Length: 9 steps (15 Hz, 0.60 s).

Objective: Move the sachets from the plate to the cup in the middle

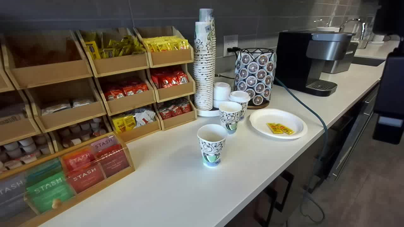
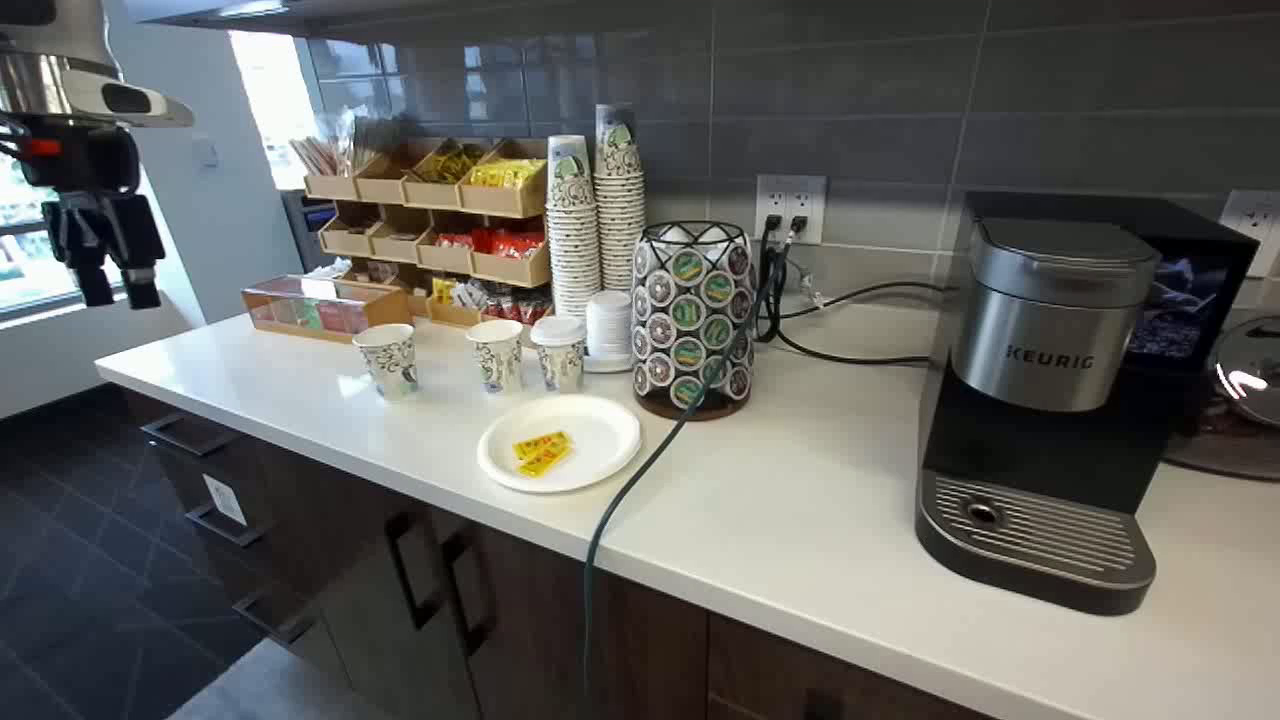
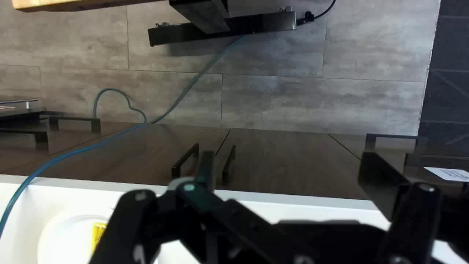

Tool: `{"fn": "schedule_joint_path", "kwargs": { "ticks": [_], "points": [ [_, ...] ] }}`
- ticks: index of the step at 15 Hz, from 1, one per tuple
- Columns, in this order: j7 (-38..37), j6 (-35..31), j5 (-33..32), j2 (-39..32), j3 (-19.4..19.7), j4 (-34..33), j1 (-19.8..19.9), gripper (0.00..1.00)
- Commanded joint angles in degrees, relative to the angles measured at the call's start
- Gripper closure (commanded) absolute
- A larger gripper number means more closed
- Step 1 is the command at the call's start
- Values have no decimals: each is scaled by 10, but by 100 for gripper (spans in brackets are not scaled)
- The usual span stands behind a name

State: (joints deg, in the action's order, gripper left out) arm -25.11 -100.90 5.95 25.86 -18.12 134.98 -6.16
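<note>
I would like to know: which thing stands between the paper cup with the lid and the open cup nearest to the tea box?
An open patterned paper cup, the middle one, stands there; both exterior views show this.

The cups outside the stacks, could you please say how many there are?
3. An open cup stands nearest the STASH box, the middle cup is open too, and the lidded cup stands nearest the pod rack; none seems hidden.

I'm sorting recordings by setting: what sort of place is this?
Probably an office coffee station or break room, judging by the Keurig machine, the racked pods and the stacked paper cups.
</note>
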Motion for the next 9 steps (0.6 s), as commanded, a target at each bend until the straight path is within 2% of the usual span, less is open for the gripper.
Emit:
{"fn": "schedule_joint_path", "kwargs": {
  "ticks": [1, 7, 9],
  "points": [
    [-3, 1, -3, -1, 8, -1, -9, 0],
    [-3, 1, -3, -1, 8, -1, -9, 0],
    [42, -13, 15, 27, 41, 25, -6, 0]
  ]
}}
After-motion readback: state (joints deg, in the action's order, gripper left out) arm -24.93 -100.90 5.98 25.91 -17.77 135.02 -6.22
